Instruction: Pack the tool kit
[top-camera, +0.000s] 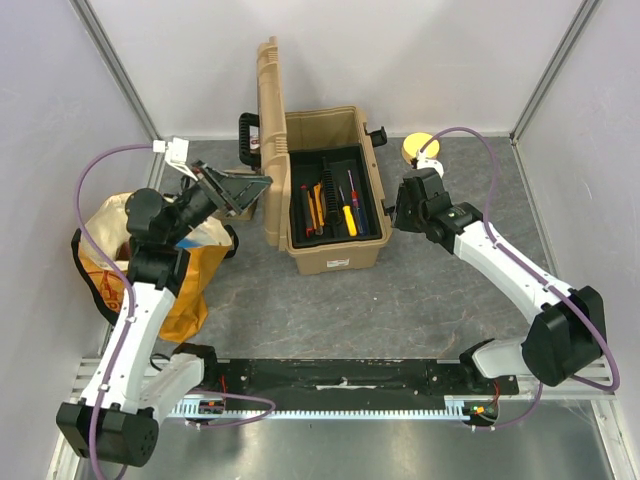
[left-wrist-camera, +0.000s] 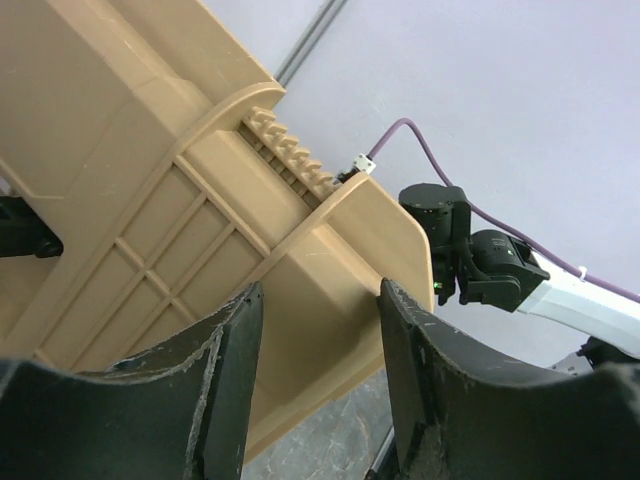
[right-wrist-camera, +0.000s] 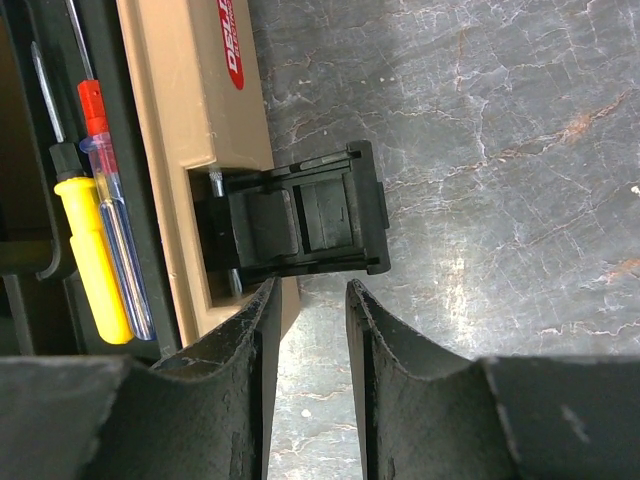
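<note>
The tan toolbox (top-camera: 335, 250) stands mid-table with its lid (top-camera: 268, 110) upright on the left side. Its black inner tray (top-camera: 358, 165) holds a yellow-handled screwdriver (top-camera: 349, 220) and one with a red and blue handle. I see no hammer. My left gripper (top-camera: 262, 186) is open and empty against the lid's outer face, whose ribbed corner (left-wrist-camera: 330, 260) lies just beyond the fingertips (left-wrist-camera: 320, 290). My right gripper (top-camera: 392, 212) is open and empty at the box's right wall, its tips (right-wrist-camera: 310, 288) just below the black side latch (right-wrist-camera: 300, 220). The yellow screwdriver (right-wrist-camera: 90, 255) shows beside it.
A yellow-cream cloth bag (top-camera: 190, 275) lies at the left under my left arm. A yellow round object (top-camera: 418, 148) sits at the back right. A black strip (top-camera: 340, 378) runs along the near edge. White walls and metal posts enclose the table.
</note>
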